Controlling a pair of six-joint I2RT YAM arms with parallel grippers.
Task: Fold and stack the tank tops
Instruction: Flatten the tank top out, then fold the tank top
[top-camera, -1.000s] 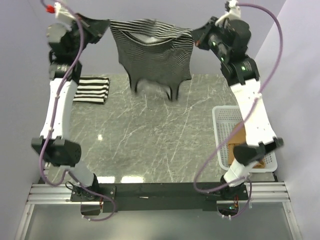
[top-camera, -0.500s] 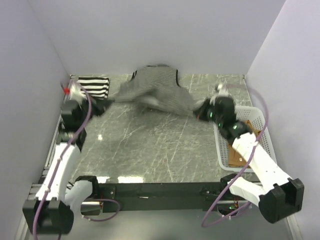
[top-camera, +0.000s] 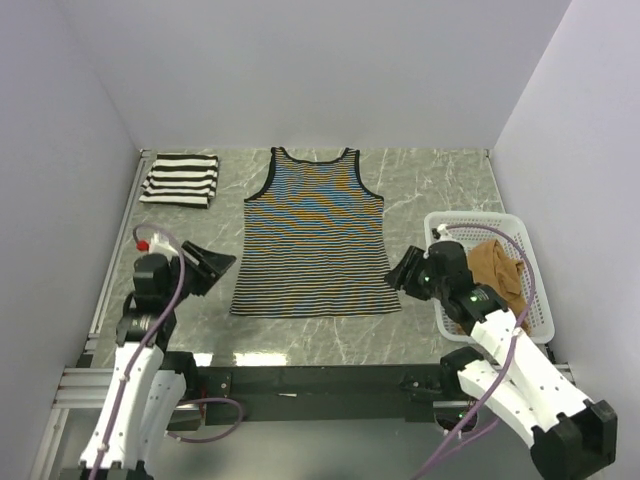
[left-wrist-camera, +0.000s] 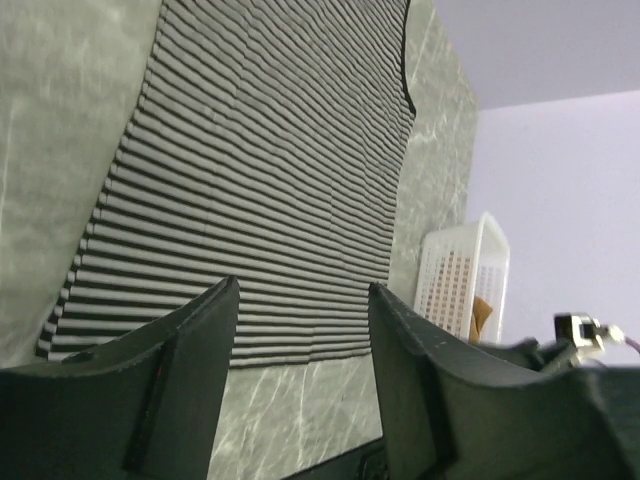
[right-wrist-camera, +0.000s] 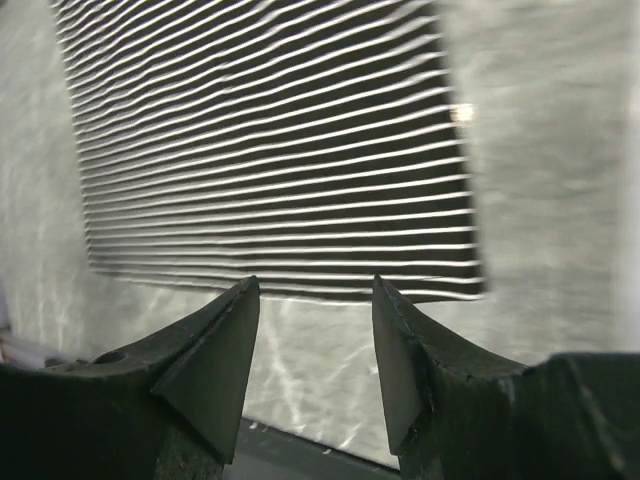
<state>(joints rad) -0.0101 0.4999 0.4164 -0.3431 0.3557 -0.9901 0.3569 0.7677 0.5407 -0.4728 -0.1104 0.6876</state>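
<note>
A thin-striped tank top (top-camera: 314, 238) with dark trim lies spread flat in the middle of the marble table, its neck toward the back wall; it also fills the left wrist view (left-wrist-camera: 260, 180) and the right wrist view (right-wrist-camera: 280, 150). At the back left a wide-striped tank top (top-camera: 181, 179) lies folded. A tan-brown tank top (top-camera: 498, 270) sits crumpled in the white basket. My left gripper (top-camera: 213, 264) is open just left of the spread top's hem, holding nothing. Just right of the hem, my right gripper (top-camera: 398, 271) is open and empty too.
The white lattice basket (top-camera: 472, 222) stands at the table's right edge, also seen as a basket (left-wrist-camera: 455, 275) in the left wrist view. Walls close in the table at left, back and right. The near table edge runs just below the hem.
Both grippers swung the thin-striped top down from high at the back, laid it flat on the table, then opened and let go of its lower corners.
</note>
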